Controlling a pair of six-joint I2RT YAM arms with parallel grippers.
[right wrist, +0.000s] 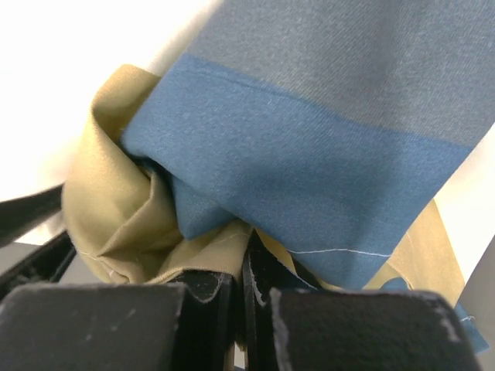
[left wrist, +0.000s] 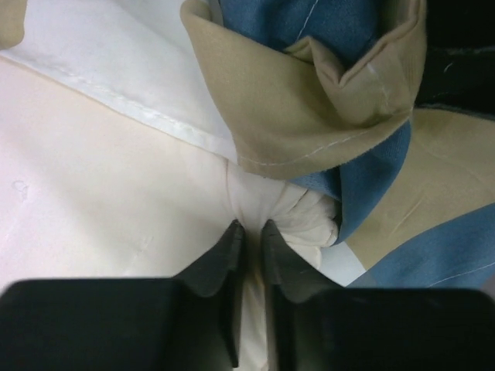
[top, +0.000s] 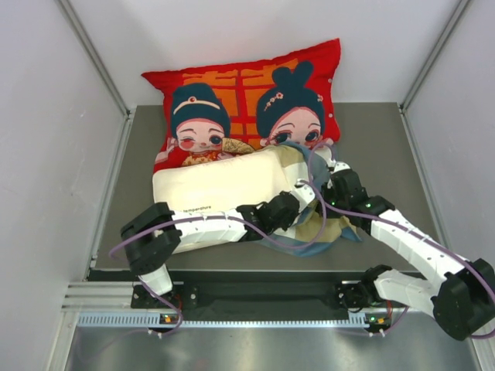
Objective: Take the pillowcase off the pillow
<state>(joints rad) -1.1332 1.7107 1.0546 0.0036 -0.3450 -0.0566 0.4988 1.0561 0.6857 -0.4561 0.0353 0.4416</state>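
Two arms crowd the right end of the pillow (top: 213,185), which lies across the grey table (top: 379,147). The left gripper (left wrist: 249,232) has its jaws almost together, pinching a pucker of the pillow's cream fabric. The right gripper (right wrist: 246,251) is clamped tight on a tan fold of the pillowcase (top: 332,230) — blue and tan cloth bunched around the pillow's right end, most of the pillow bare. Behind sits a red cartoon cushion (top: 240,85) — the pillow overlaps its lower edge.
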